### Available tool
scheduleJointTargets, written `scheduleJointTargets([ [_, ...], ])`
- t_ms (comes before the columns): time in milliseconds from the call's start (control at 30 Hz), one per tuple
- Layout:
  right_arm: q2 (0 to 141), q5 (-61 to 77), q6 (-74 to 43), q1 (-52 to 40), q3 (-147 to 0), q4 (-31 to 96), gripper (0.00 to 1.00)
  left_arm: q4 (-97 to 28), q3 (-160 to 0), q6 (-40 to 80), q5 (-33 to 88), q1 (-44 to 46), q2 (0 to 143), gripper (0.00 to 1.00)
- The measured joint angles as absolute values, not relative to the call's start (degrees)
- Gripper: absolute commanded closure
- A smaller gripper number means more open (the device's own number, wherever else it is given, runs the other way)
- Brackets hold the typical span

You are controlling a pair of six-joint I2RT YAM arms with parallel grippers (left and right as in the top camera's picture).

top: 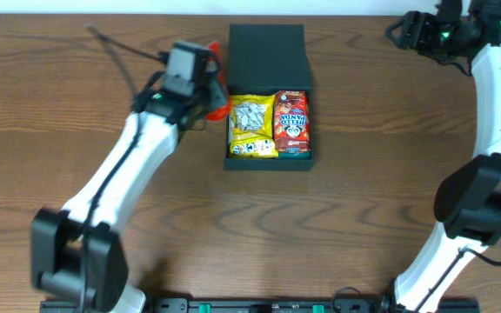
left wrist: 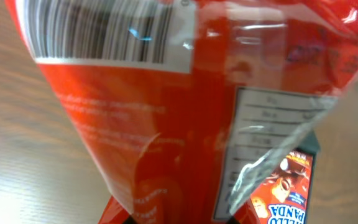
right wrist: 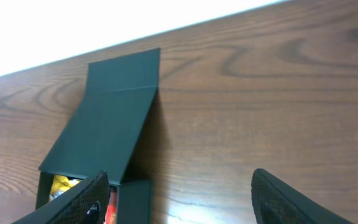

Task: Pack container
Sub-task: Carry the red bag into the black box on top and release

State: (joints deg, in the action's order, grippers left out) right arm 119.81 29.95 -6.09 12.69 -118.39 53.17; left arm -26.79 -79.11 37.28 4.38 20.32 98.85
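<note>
The black container [top: 268, 52] lies at the table's middle with its flap lid folded open toward the far edge. Inside it lie a yellow packet [top: 251, 127] and a red Hello Panda packet [top: 291, 122] side by side. My left gripper [top: 210, 94] hovers just left of the container, shut on a red snack packet [left wrist: 166, 118] that fills the left wrist view; its barcode faces the camera. The left gripper [left wrist: 180, 219] shows only at the bottom edge. My right gripper [top: 400, 30] is open at the far right, and the right gripper [right wrist: 179, 186] holds nothing, with the container's lid [right wrist: 107, 118] to its left.
The brown wooden table [top: 364, 191] surrounds the container. The left arm [top: 120, 174] stretches from the front left corner and the right arm [top: 494, 113] runs along the right side. A dark cable [top: 120, 45] runs along the left arm.
</note>
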Motion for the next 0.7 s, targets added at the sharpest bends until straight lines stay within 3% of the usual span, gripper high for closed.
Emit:
scheduleJointTargets([
  [300, 119.81, 29.98, -5.87, 15.14, -118.39, 56.38, 0.27, -40.66, -96.47, 30.52, 6.33, 27.77, 113.16, 0.95],
  [533, 119.81, 29.95, -5.85, 16.01, -118.39, 56.38, 0.25, -47.51, -97.76, 29.04, 8.91, 29.5, 114.13, 0.94],
  [567, 119.81, 29.98, -5.85, 16.01, -118.39, 56.4, 0.25, -48.05, -97.76, 29.06, 8.99, 29.47, 114.15, 0.83],
  [633, 119.81, 29.98, -5.85, 16.01, -118.39, 56.38, 0.24, -48.25, -97.76, 28.49, 9.06, 29.47, 114.15, 0.44],
  [700, 119.81, 29.98, -5.85, 16.01, -118.39, 56.42, 0.22, -48.18, -97.76, 28.47, 9.06, 29.47, 114.15, 0.23],
])
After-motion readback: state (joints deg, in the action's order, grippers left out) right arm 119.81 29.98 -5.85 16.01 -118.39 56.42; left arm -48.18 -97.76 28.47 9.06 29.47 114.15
